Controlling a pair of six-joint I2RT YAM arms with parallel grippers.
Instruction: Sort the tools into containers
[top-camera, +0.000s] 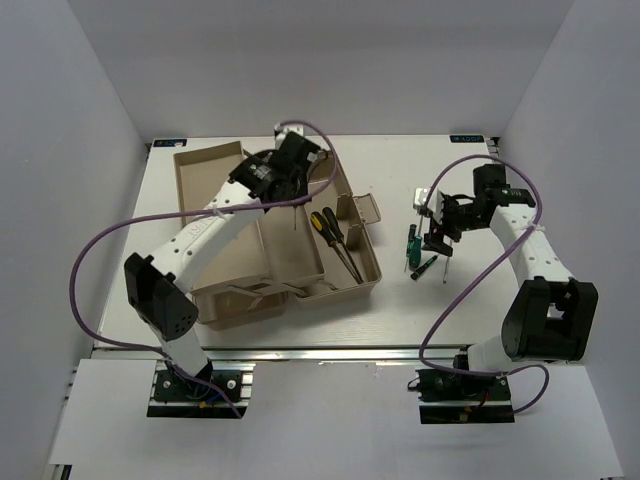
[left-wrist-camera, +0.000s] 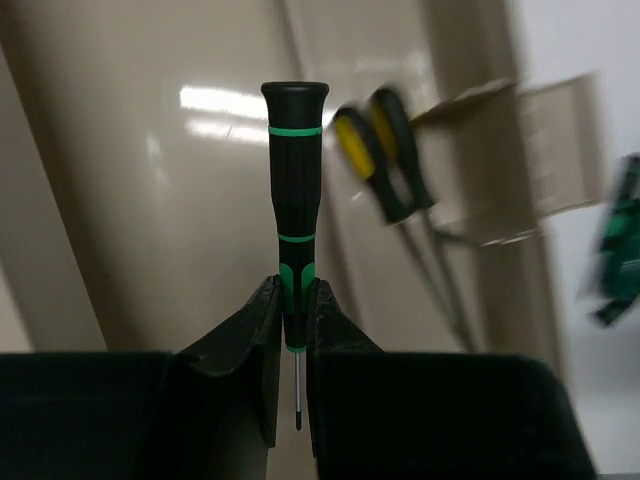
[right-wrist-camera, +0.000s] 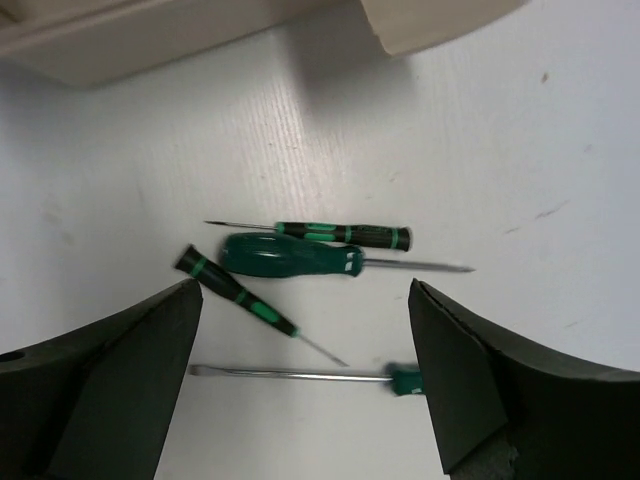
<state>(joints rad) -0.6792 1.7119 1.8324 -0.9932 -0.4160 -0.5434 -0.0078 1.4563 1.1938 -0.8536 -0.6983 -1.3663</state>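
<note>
Your left gripper (left-wrist-camera: 291, 330), closest to the lens, is clamped on a slim green-and-black screwdriver (left-wrist-camera: 293, 180) just above its bare shaft, with the handle pointing away over a beige tray of the toolbox (top-camera: 300, 262). Two yellow-and-black screwdrivers (left-wrist-camera: 385, 160) lie side by side in the compartment to the right. Your right gripper (right-wrist-camera: 302, 300) hovers with its jaws spread wide over four green-handled tools (right-wrist-camera: 290, 255), which lie close together on the white table (right-wrist-camera: 500, 150) near the toolbox.
</note>
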